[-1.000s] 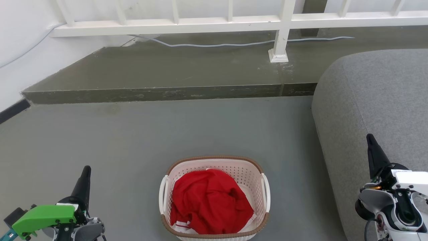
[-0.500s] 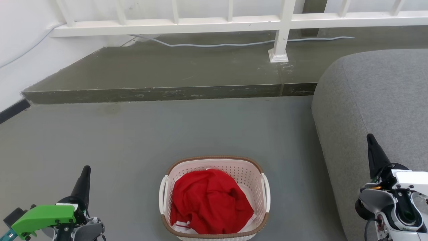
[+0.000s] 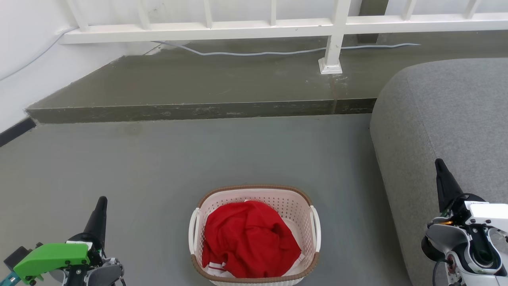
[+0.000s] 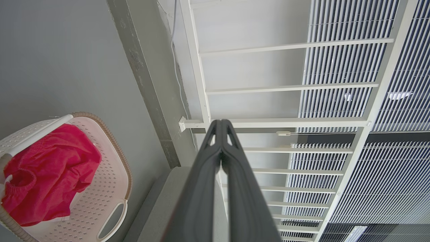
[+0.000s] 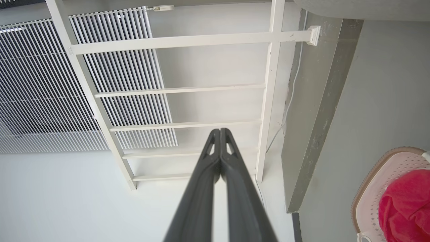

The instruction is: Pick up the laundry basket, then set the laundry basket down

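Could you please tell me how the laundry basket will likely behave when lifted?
The laundry basket looks like rigid perforated plastic, so it should hold its shape. It is probably light, with little more than a red garment inside. Lifted by one loop handle, it would likely tilt.

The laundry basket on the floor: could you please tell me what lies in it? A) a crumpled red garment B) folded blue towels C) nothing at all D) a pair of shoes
A: a crumpled red garment lies inside the laundry basket, covering most of its bottom.
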